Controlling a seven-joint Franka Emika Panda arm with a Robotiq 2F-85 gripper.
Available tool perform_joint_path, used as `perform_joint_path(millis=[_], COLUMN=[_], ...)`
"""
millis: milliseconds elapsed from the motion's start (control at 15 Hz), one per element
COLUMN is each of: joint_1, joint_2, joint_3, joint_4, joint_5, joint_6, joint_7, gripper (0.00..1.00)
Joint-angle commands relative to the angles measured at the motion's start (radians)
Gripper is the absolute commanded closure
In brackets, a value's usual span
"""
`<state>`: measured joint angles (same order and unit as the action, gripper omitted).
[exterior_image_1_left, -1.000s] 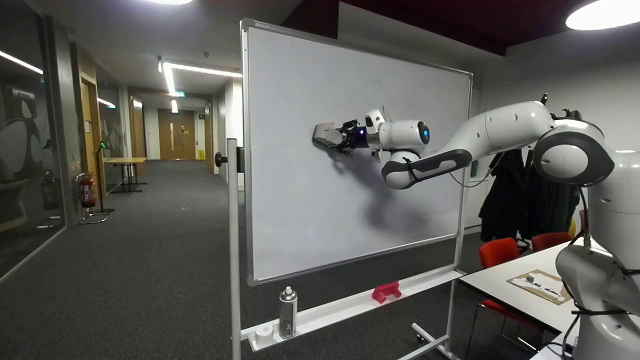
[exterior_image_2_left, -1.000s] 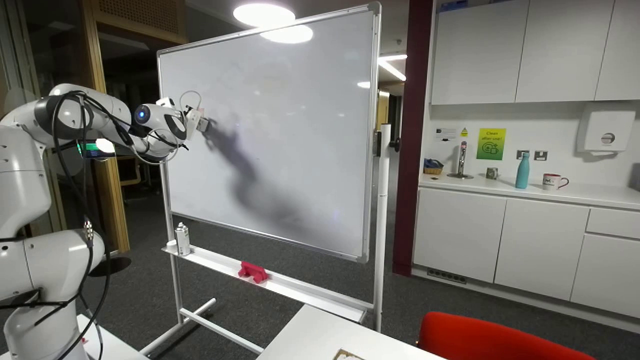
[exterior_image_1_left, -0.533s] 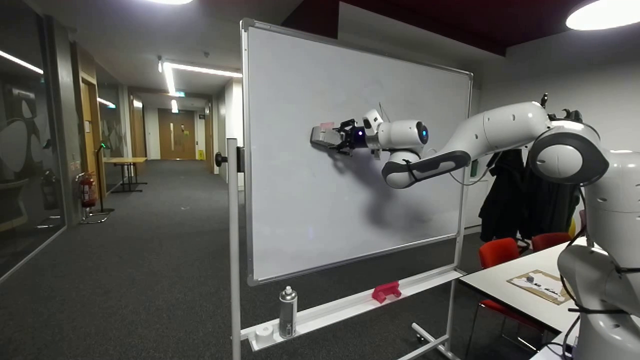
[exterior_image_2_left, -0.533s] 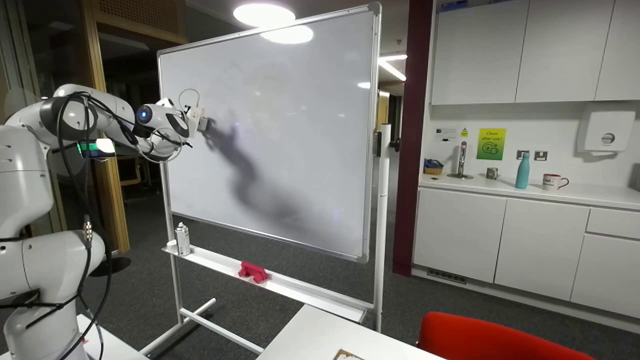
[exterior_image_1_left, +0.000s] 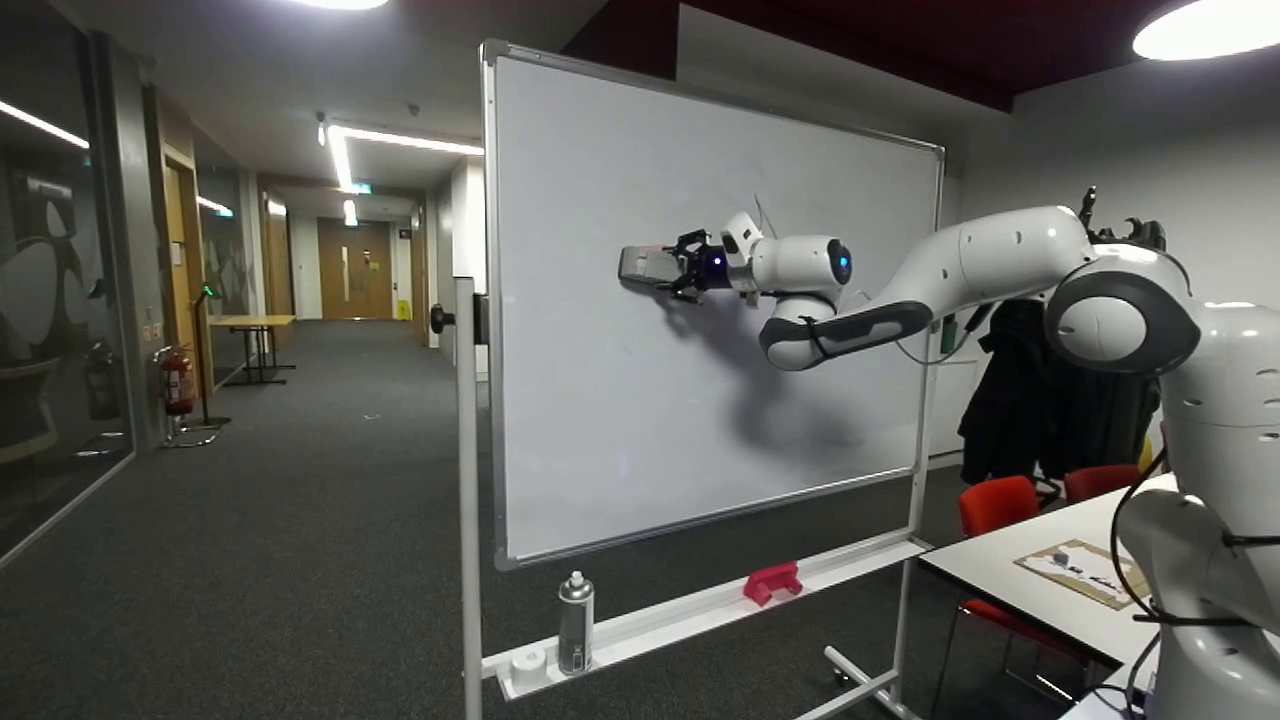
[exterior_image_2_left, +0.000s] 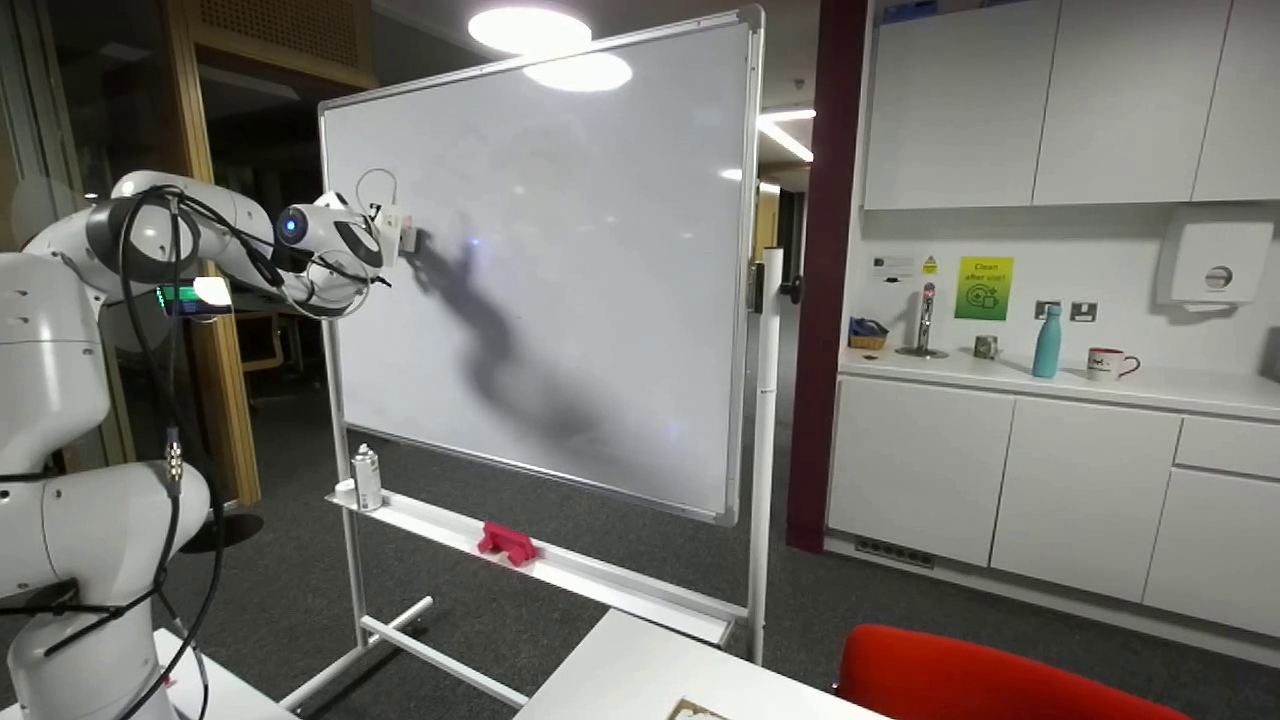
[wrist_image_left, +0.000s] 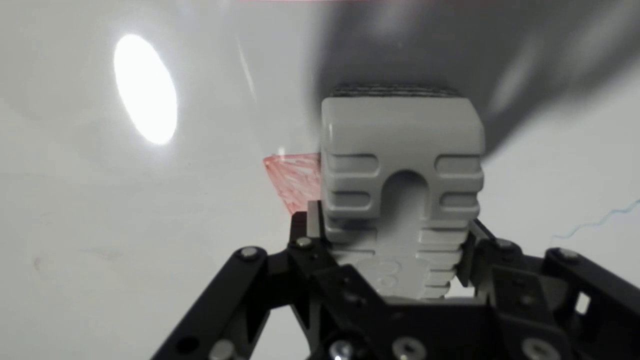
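Observation:
My gripper (wrist_image_left: 395, 230) is shut on the sides of a grey ribbed eraser (wrist_image_left: 402, 130), its fingers (wrist_image_left: 314, 220) pressed against the lower half. The eraser's dark felt edge faces the whiteboard (exterior_image_1_left: 600, 400); whether it touches cannot be told for certain. Left of the eraser in the wrist view shows a red shaded patch (wrist_image_left: 296, 175), partly covered by it. A thin wavy blue line (wrist_image_left: 600, 220) runs at the right. In both exterior views the eraser (exterior_image_2_left: 408, 238) is at the board's surface, with the arm's shadow (exterior_image_2_left: 490, 340) below it.
Below the board a ledge (exterior_image_1_left: 670, 625) carries a spray can (exterior_image_1_left: 576, 622), a white roll (exterior_image_1_left: 528, 668) and a red holder (exterior_image_1_left: 773, 584). A white table (exterior_image_1_left: 1000, 540) and red chairs (exterior_image_1_left: 998, 505) stand nearby. Cables (exterior_image_2_left: 170, 400) hang along the arm.
Gripper and eraser have shifted slightly up and leftward in an exterior view. The eraser has turned from tilted to nearly level. The red patch showed more half a second ago there. The grip is unchanged.

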<state>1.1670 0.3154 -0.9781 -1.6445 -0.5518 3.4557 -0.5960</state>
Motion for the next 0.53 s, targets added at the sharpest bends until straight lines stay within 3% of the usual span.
perform_joint_path(millis=[0, 467], joint_1=[-0.084, -0.112], joint_2=[0.08, 0.111], joint_3=[-0.011, -0.005], joint_4=[0.123, 0.182], joint_5=[0.022, 0.024], joint_6=[-0.002, -0.01], joint_7=[-0.001, -0.006], gripper=[0.65, 0.65])
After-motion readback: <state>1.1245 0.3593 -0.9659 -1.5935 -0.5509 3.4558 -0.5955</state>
